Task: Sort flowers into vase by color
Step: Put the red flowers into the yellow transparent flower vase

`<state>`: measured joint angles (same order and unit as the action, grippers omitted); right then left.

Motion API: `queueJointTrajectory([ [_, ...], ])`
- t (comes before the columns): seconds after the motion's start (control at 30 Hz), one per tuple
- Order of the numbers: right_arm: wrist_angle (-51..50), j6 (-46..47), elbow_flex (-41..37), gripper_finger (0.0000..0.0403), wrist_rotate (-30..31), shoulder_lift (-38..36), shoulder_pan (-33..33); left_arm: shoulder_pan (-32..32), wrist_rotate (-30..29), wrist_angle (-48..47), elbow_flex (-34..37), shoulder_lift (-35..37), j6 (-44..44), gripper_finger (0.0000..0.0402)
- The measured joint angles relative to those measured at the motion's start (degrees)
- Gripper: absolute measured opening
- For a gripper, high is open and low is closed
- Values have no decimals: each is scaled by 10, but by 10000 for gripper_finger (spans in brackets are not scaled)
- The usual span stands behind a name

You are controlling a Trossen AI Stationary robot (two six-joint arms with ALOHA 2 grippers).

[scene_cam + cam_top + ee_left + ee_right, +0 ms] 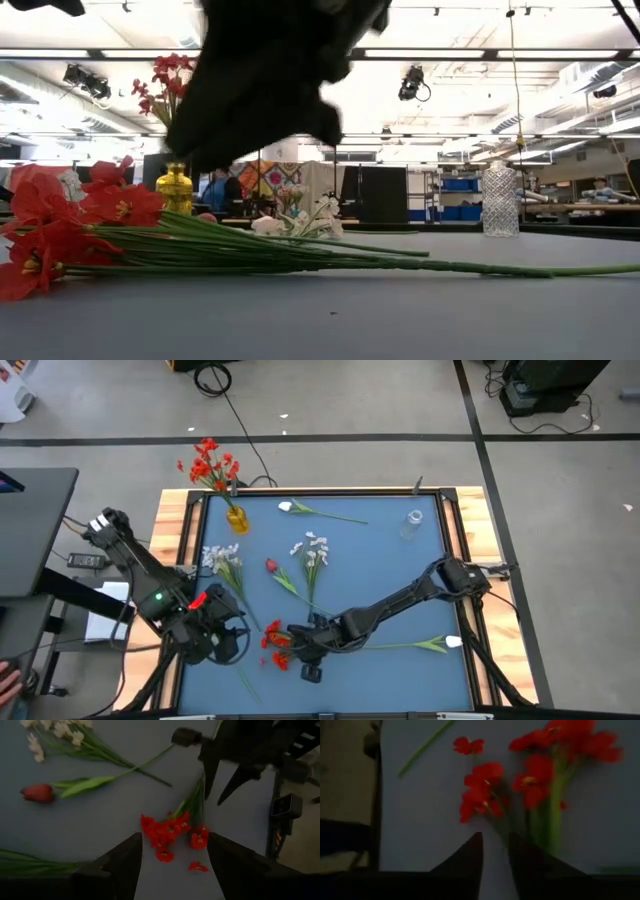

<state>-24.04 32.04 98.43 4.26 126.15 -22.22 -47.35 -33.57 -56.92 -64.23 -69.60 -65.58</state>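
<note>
Near the table's front edge, red flowers [277, 643] lying flat, blooms leftward, right hand [305, 650] slightly parted above stems.

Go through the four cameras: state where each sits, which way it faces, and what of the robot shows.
High: overhead, facing straight down on the blue table; both arms show.
Low: at tabletop height, facing level across; a dark arm part hangs overhead.
Left wrist: on the left arm, looking past its open left gripper at the bunch of red flowers on green stems.
Right wrist: on the right arm; right gripper at the stems.
Shared: all four show that red bunch.
</note>
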Motion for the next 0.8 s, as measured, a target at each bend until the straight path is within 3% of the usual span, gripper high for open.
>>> queueJointTrajectory([
  [0.17, -66, -58, 1, 188, 44, -19, -4, 10, -3, -11, 0, 5, 22, 228],
  [0.37, -85, -63, 0, 273, 18, 9, 8, 16, -8, -29, 0, 4, 45, 228],
  [0.47, -84, -65, -1, 291, 22, 16, 12, 17, -11, -32, 0, 4, 49, 228],
  [0.63, -81, -86, 2, 263, -8, 50, 27, 16, -14, -42, 0, 4, 50, 228],
  [0.7, -72, -91, 4, 234, -39, 57, 28, 17, -15, -56, 0, 4, 48, 228],
  [0.8, -76, -81, 4, 175, -37, 63, 29, 16, -15, -75, 0, 4, 47, 228],
])
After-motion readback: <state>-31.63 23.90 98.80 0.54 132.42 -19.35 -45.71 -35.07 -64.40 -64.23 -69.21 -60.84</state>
